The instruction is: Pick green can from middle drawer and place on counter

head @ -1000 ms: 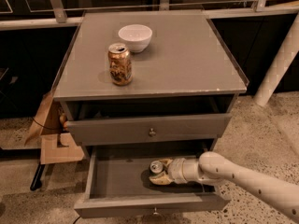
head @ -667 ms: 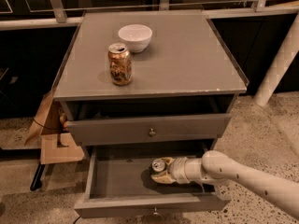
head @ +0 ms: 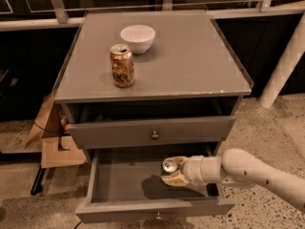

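One second on, holds the green can a shade higher over the middle drawer floor, gripper inside the drawer, fingers clamped round it. Looks lifted clear; leaves only the carry up to the counter.

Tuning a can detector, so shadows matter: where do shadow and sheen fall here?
Camera view: the pincer, shut on the green can inside the middle drawer, throws a dark shadow to picture-left on the drawer floor; the gold-brown can likewise shades the counter, which has a faint sheen.
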You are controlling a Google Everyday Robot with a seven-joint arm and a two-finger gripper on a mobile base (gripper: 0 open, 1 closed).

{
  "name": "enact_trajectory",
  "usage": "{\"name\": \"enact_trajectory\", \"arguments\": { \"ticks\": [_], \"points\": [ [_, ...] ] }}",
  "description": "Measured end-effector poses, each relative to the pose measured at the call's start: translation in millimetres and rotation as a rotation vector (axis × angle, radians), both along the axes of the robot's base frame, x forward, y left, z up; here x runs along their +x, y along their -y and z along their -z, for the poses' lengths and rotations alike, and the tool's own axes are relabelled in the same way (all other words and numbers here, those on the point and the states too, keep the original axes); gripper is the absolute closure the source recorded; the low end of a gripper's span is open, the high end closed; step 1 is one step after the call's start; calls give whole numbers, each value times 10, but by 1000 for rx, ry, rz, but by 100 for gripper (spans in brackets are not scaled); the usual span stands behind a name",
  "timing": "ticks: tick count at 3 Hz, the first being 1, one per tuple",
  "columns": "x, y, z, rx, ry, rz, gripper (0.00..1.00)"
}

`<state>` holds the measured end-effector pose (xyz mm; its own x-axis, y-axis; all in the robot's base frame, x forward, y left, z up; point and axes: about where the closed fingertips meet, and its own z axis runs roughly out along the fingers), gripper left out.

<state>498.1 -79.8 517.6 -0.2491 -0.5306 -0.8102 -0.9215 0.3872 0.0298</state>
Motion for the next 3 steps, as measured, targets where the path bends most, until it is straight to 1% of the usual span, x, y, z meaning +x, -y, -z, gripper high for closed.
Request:
{"name": "enact_trajectory", "arguments": {
  "ticks": [1,2,3],
  "points": [
    [-72,126,-829,-10,57,43,100],
    [-74,119,-812,-8,54,42,100],
    [-80,61,-1019,18,49,38,100]
  ]
}}
